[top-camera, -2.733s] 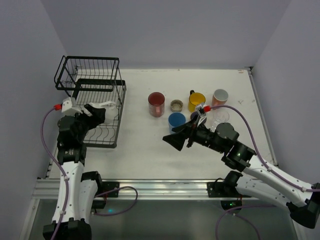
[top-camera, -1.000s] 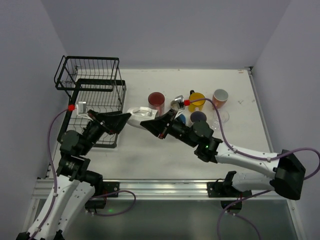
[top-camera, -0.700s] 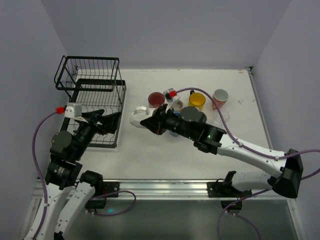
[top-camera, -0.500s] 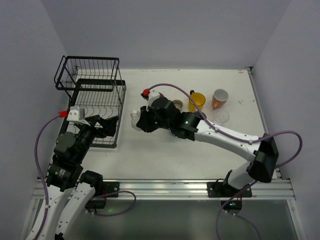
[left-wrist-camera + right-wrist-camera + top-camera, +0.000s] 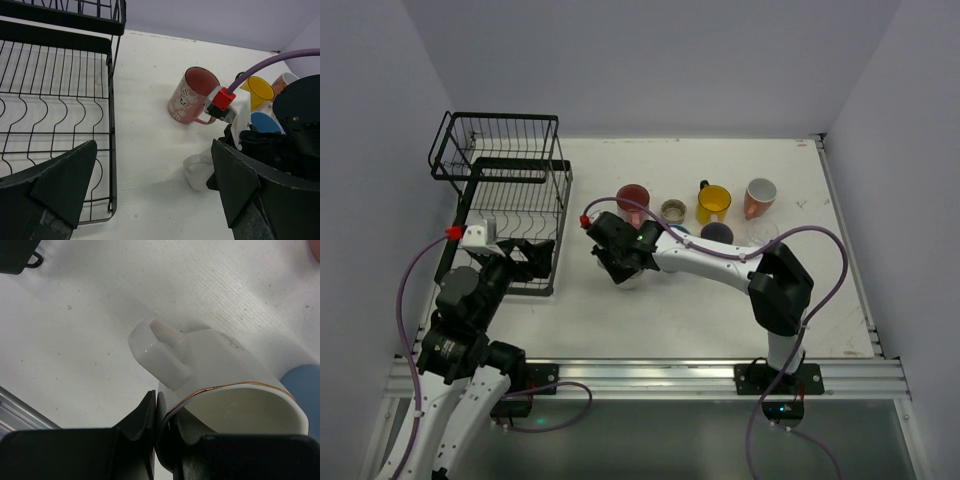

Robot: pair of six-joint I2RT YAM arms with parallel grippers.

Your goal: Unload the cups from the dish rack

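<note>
Right wrist: right hand (image 5: pixel 156 412) pinches the white mug (image 5: pixel 222 357) by its rim.

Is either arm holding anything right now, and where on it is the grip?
The right gripper holds a white mug, jaws pinching its rim beside the handle. The left gripper is open and empty.

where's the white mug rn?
Top view, left of centre: the right gripper pinches the white mug by its rim, just right of the dish rack, nearer than the pink mug.
</note>
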